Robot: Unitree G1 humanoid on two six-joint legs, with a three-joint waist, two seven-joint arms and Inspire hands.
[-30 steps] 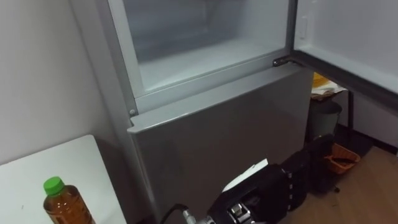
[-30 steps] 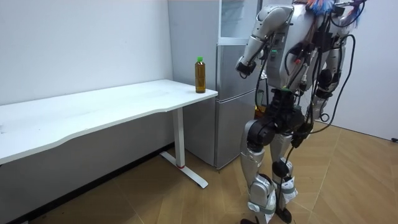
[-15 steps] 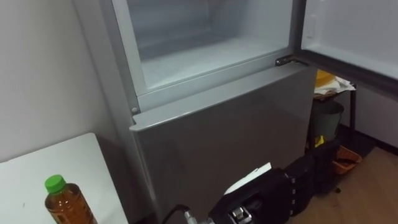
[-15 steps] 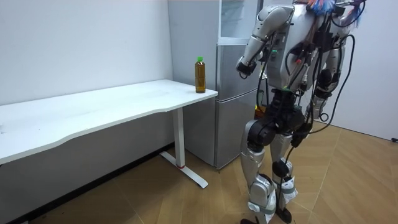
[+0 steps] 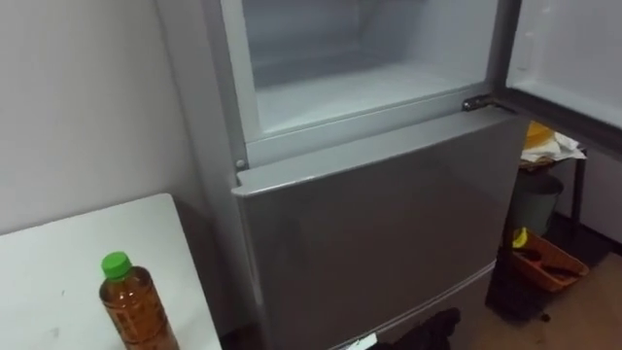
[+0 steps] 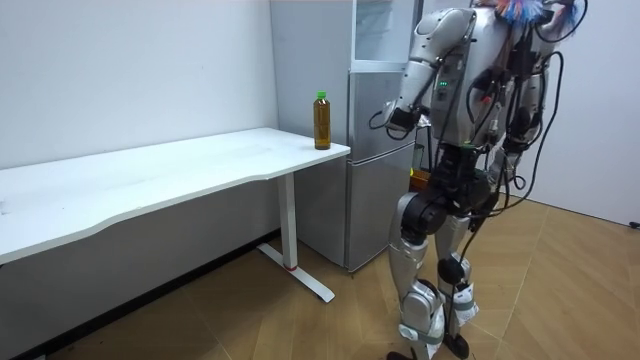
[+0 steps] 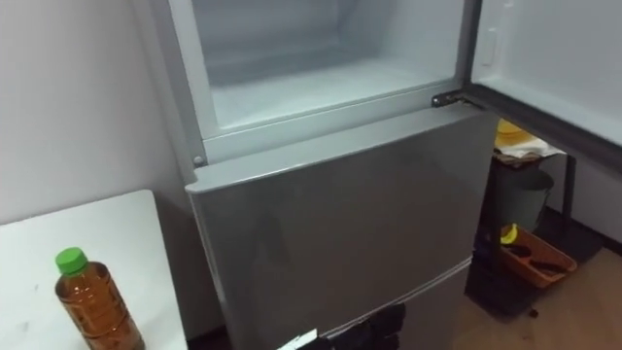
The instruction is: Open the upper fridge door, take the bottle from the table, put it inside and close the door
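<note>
A bottle (image 5: 134, 309) of amber drink with a green cap stands upright at the corner of the white table (image 5: 58, 262), to the left of the fridge; it also shows as the bottle (image 6: 321, 120) and the bottle (image 7: 89, 309). The upper fridge compartment (image 5: 364, 87) is open and bare inside, its door (image 5: 573, 49) swung out to the right. I stand facing the fridge. My left hand (image 6: 387, 117) is held out low before the shut lower door (image 5: 379, 224), fingers relaxed and holding nothing; its dark edge (image 5: 428, 335) shows at the bottom. My right hand (image 6: 507, 182) hangs by my hip.
A dark bin (image 5: 537, 199) and an orange tray (image 5: 549, 267) sit on the wooden floor under the open door. A yellow item (image 5: 540, 136) lies on a stand there. A white wall backs the long table (image 6: 180, 160).
The eye view has swung to my left, so the bottle and fridge sit further right in the picture. My left hand has dropped lower, almost out of the eye view.
</note>
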